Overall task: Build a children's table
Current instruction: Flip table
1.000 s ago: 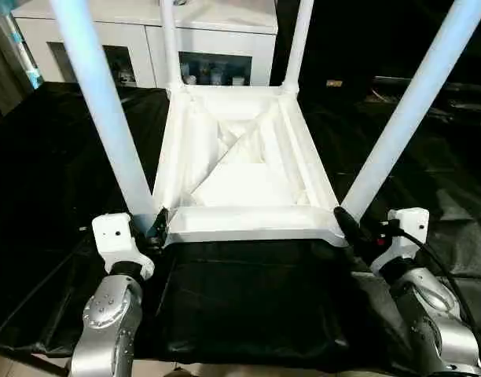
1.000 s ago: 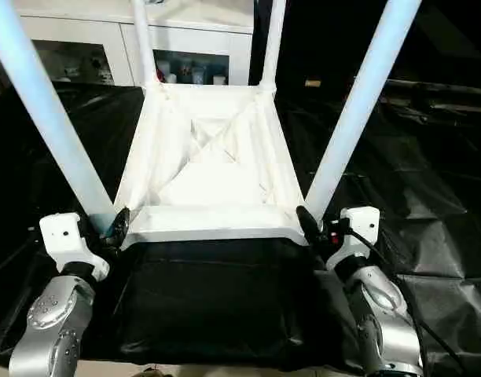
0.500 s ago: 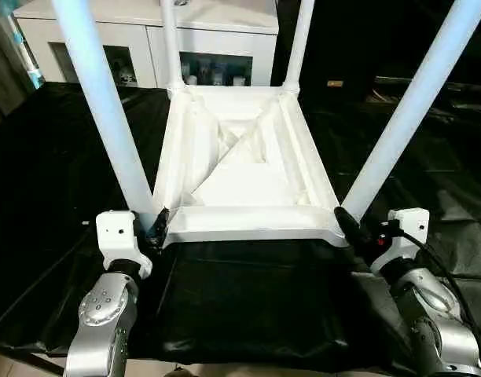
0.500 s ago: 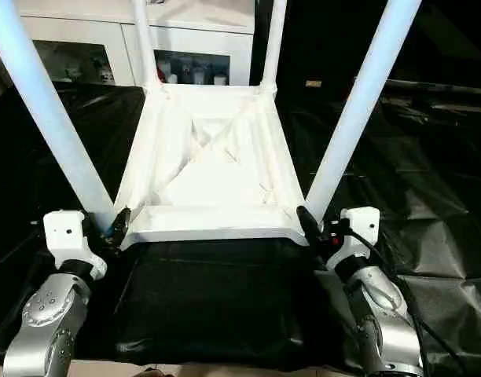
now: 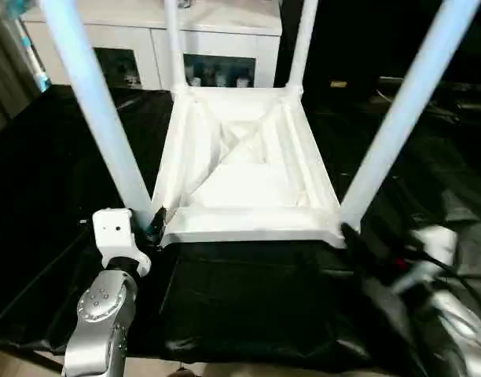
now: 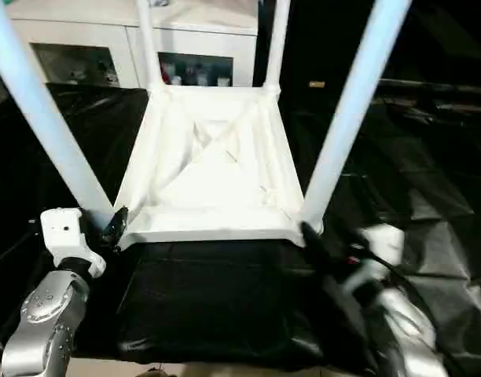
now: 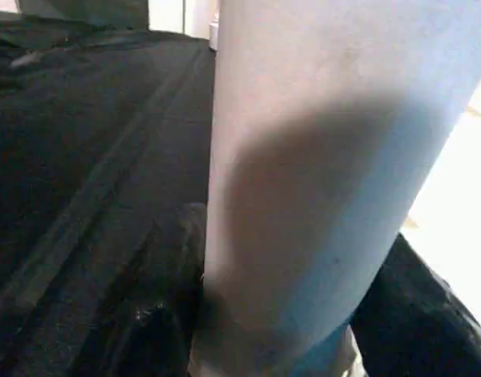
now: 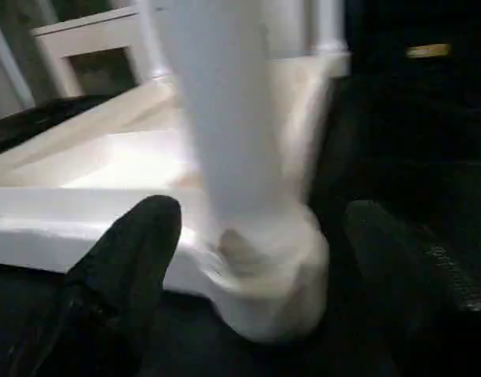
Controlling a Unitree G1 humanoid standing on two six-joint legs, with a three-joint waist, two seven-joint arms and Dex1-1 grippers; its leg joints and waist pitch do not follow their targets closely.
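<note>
Upside-down white plastic children's table [image 5: 244, 169] on black sheet [image 5: 240, 298]; left gripper [image 5: 154, 225] grasps near-left leg [image 5: 99, 118], right gripper [image 8: 256, 243] spread loose around near-right corner.

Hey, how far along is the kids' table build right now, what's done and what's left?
Mostly done: the children's table lies upside down on the black sheet with all four legs standing in its corner sockets. In hand: the left hand sits at the base of the near left leg; the right hand stands open around the near right leg socket, not gripping. Left, probably: turning the table upright.
</note>
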